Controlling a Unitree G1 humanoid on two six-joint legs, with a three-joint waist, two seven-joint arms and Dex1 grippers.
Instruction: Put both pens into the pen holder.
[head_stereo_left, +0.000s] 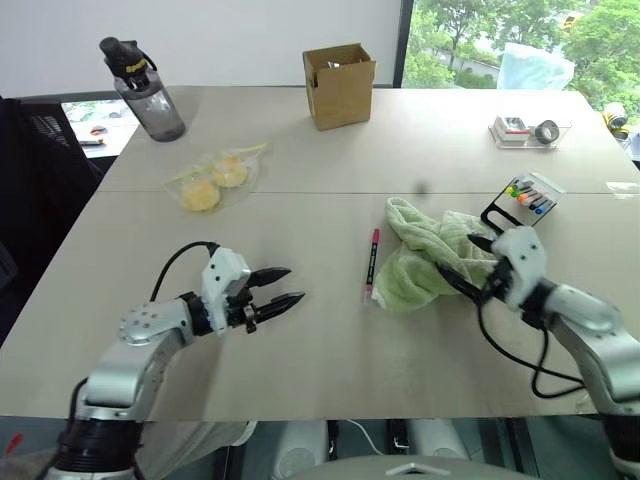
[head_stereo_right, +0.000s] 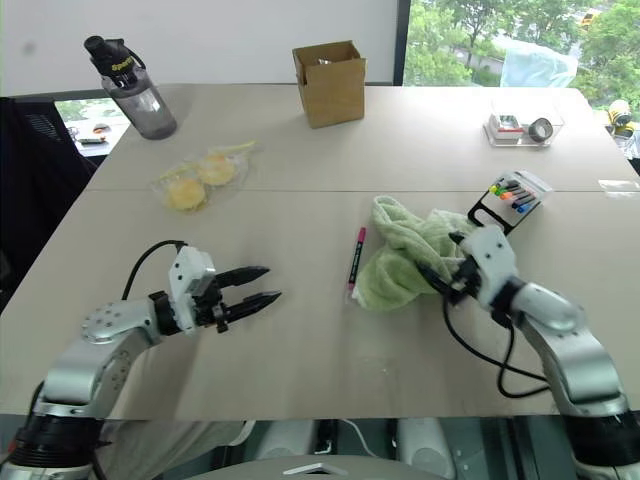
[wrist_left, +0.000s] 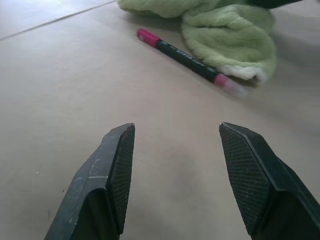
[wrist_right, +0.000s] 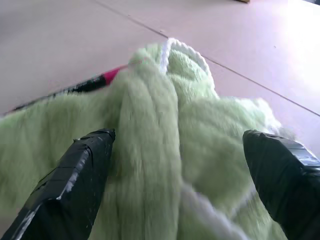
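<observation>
A black pen with a magenta cap (head_stereo_left: 371, 265) lies on the table, its near end touching the left edge of a crumpled green towel (head_stereo_left: 430, 255). The pen holder (head_stereo_left: 528, 200), a flat black case with coloured marker ends showing, lies just beyond the towel to the right. My left gripper (head_stereo_left: 293, 284) hovers open and empty to the left of the pen, pointing at it; the left wrist view shows the pen (wrist_left: 185, 56) ahead of its fingers. My right gripper (head_stereo_left: 460, 258) is open over the towel's right side, its fingers (wrist_right: 80, 170) spread above the cloth (wrist_right: 165, 150).
A dark water bottle (head_stereo_left: 145, 90) stands at the far left. A brown cardboard box (head_stereo_left: 340, 85) is at the far centre. A clear bag of yellow items (head_stereo_left: 213, 182) lies left of centre. A clear tray with a tape roll (head_stereo_left: 528, 131) is far right.
</observation>
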